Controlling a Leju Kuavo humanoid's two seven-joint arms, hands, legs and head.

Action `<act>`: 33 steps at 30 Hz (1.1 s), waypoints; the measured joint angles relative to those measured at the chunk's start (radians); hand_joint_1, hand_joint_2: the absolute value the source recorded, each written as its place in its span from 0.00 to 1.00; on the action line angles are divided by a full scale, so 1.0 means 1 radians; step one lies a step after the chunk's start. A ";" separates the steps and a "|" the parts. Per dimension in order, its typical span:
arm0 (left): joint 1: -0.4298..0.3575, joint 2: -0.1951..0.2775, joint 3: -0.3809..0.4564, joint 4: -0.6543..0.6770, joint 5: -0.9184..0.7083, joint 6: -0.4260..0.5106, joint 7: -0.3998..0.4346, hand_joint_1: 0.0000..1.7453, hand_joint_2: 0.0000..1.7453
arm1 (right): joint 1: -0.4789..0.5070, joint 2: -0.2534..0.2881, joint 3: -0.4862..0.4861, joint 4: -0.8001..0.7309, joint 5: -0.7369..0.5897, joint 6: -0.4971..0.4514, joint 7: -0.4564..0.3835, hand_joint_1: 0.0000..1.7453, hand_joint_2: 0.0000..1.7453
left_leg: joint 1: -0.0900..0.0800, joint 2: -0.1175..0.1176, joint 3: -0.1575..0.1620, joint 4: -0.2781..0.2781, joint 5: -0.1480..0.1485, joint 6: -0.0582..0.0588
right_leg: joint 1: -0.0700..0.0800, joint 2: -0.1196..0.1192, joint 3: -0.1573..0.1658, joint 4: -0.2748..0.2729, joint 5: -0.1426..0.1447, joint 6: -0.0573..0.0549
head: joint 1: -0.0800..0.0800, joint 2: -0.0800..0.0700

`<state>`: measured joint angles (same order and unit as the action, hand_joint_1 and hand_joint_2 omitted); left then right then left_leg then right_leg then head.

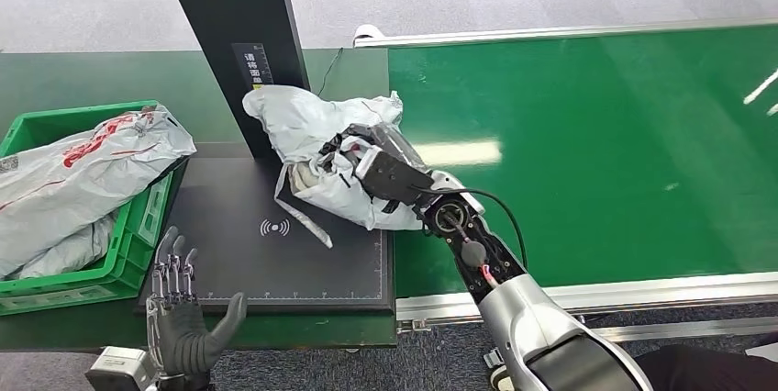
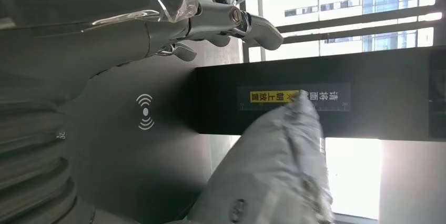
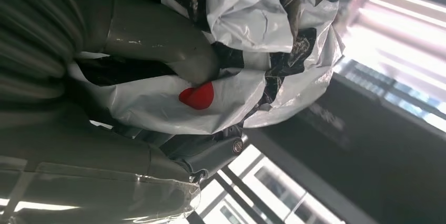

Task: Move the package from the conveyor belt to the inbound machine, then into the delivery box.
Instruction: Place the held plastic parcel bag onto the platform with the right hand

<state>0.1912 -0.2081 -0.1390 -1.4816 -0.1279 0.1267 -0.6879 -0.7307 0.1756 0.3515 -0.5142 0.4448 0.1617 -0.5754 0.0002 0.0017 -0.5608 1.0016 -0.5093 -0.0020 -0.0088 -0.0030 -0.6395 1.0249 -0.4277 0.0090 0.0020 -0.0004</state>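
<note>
In the air over scan pad: package [image 1: 316,125], crumpled grey poly bag in front of the machine post [image 1: 240,33].
Right hand [image 1: 367,166]: gripping its bunched middle.
Left hand [image 1: 183,322]: empty, fingers spread.
Handling: soft, slick film, probably light; hold gathered folds, not loose flaps.

A dark green table [image 1: 73,74] carries the black inbound machine [image 1: 303,262], a flat scanning pad with a white wireless mark and a black upright post [image 1: 234,33] rising at its 12 o'clock edge. At the pad's 9 o'clock stands a green delivery box [image 1: 83,285] (grey mailers already inside). At its 3 o'clock runs the bright green conveyor belt [image 1: 596,152].
</note>
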 joint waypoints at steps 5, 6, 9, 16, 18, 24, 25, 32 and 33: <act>0.002 0.000 0.003 -0.010 -0.008 -0.004 0.007 0.00 1.00 | -0.021 0.001 0.059 0.048 0.028 0.042 0.058 1.00 1.00 | 0.000 0.000 0.000 0.000 0.000 0.000 | 0.000 0.000 0.000 0.000 0.000 0.000 | 0.000 0.000; 0.003 0.000 0.004 -0.013 -0.008 -0.003 0.008 0.00 1.00 | -0.025 0.002 0.068 0.055 0.031 0.051 0.064 1.00 1.00 | 0.000 0.000 0.000 0.000 0.000 0.000 | 0.000 0.000 0.000 0.000 0.000 0.000 | 0.000 0.000; 0.005 -0.001 0.007 -0.024 -0.010 0.002 0.005 0.00 1.00 | -0.033 0.006 0.093 0.076 0.041 0.088 0.074 1.00 1.00 | 0.000 0.000 0.001 0.000 0.000 0.000 | 0.000 0.000 0.000 0.000 0.000 0.000 | 0.000 0.000; -0.007 -0.006 0.024 -0.068 0.007 0.140 -0.011 0.00 1.00 | -0.035 0.027 0.142 0.106 0.044 0.176 0.049 1.00 1.00 | 0.000 0.000 0.000 0.000 0.000 0.000 | 0.000 0.000 0.000 0.000 0.000 0.000 | 0.000 0.000; -0.020 -0.007 0.035 -0.089 0.043 0.235 -0.012 0.00 1.00 | -0.036 0.035 0.151 0.111 0.030 0.215 0.031 1.00 1.00 | 0.000 0.000 0.000 0.000 0.000 0.000 | 0.000 0.000 0.000 0.000 0.000 0.000 | 0.000 0.000; -0.053 -0.002 0.049 -0.138 0.103 0.344 -0.012 0.00 1.00 | -0.037 0.055 0.161 0.119 -0.029 0.299 -0.016 1.00 1.00 | 0.000 0.000 0.001 0.000 0.001 0.000 | 0.000 0.000 0.001 0.000 0.000 0.000 | 0.000 0.000; -0.056 -0.001 0.050 -0.142 0.105 0.346 -0.012 0.00 1.00 | -0.038 0.057 0.161 0.120 -0.032 0.302 -0.018 1.00 1.00 | 0.000 0.000 0.001 0.000 0.001 0.000 | 0.000 0.000 0.001 0.000 0.000 0.000 | 0.000 0.000; -0.058 0.003 0.045 -0.151 0.097 0.379 -0.012 0.00 1.00 | -0.038 0.059 0.152 0.126 -0.069 0.269 0.003 0.00 1.00 | 0.000 0.000 0.001 0.000 0.000 0.000 | 0.000 0.000 0.001 0.000 0.000 0.000 | 0.000 0.000; -0.057 0.004 0.040 -0.151 0.094 0.386 -0.012 0.00 1.00 | -0.038 0.059 0.147 0.127 -0.078 0.241 0.019 0.00 1.00 | 0.000 0.000 0.001 0.000 0.000 0.000 | 0.000 0.000 0.001 0.000 0.000 0.000 | 0.000 0.000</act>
<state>0.1338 -0.2038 -0.0989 -1.6327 -0.0335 0.5124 -0.7001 -0.7685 0.2344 0.4989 -0.3876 0.3668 0.4030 -0.5568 0.0004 0.0017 -0.5598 1.0017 -0.5088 -0.0020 -0.0087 -0.0028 -0.6388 1.0250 -0.4276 0.0088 0.0023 -0.0003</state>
